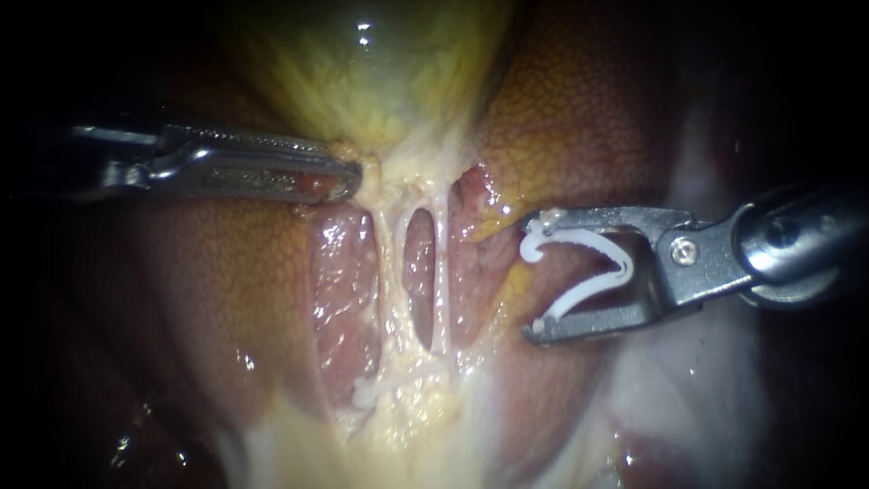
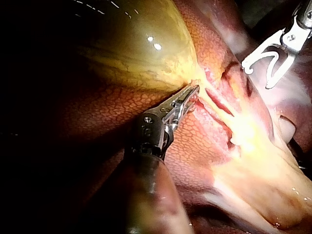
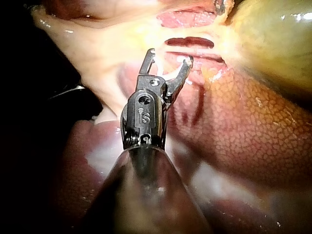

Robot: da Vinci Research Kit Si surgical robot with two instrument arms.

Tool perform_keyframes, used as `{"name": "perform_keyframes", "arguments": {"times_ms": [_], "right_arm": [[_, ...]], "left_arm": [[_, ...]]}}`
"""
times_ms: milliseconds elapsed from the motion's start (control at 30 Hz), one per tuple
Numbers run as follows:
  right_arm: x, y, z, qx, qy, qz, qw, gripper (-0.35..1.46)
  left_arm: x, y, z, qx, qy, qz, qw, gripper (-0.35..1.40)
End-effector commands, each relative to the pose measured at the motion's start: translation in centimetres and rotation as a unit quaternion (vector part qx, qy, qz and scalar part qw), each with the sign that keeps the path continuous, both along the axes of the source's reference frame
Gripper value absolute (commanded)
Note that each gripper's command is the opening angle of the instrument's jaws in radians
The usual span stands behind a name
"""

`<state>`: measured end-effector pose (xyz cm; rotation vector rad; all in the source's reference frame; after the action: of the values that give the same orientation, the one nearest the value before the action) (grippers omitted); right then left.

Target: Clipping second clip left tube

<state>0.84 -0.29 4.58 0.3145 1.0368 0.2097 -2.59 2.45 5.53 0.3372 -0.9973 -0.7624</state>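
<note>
The yellow-green gallbladder [image 1: 362, 72] hangs over two pale tubes, the left tube [image 1: 385, 249] and the right tube [image 1: 441, 272], with a dark gap between them. My left instrument [image 1: 348, 177] is shut on tissue at the gallbladder's neck and holds it to the left; it shows too in the left wrist view [image 2: 192, 93]. My right instrument [image 1: 534, 276] stands to the right of both tubes and touches neither. Its jaws are wide apart and hold an open white clip [image 1: 584, 263]. A small white clip-like piece [image 1: 367, 392] lies at the left tube's lower end.
Mottled brown liver [image 1: 226, 290] lies on both sides of the tubes and beside my right instrument [image 3: 169, 57]. Pale yellowish tissue [image 1: 407, 426] spreads below the tubes. Whitish tissue [image 1: 688, 380] lies under the right instrument's shaft.
</note>
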Motion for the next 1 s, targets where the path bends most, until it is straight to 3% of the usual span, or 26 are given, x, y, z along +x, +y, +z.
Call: {"name": "perform_keyframes", "arguments": {"times_ms": [33, 200, 400, 667, 1000], "right_arm": [[0.00, 0.00, 0.00, 0.000, 0.000, 0.000, 1.0000, 0.47], [0.00, 0.00, 0.00, 0.000, 0.000, 0.000, 1.0000, 0.47], [0.00, 0.00, 0.00, 0.000, 0.000, 0.000, 1.0000, 0.47], [0.00, 0.00, 0.00, 0.000, 0.000, 0.000, 1.0000, 0.47], [0.01, 0.00, 0.00, 0.000, 0.000, 0.000, 1.0000, 0.47]], "left_arm": [[0.00, 0.00, 0.00, 0.000, 0.000, 0.000, 1.0000, -0.35], [0.04, 0.03, -0.05, 0.002, -0.001, 0.001, 1.0000, -0.35], [0.21, 0.15, -0.25, 0.006, -0.001, 0.001, 1.0000, -0.35], [0.46, 0.33, -0.55, 0.001, -0.010, -0.022, 0.9997, -0.35], [0.52, 0.34, -0.64, 0.001, -0.016, -0.027, 0.9995, -0.35]]}}
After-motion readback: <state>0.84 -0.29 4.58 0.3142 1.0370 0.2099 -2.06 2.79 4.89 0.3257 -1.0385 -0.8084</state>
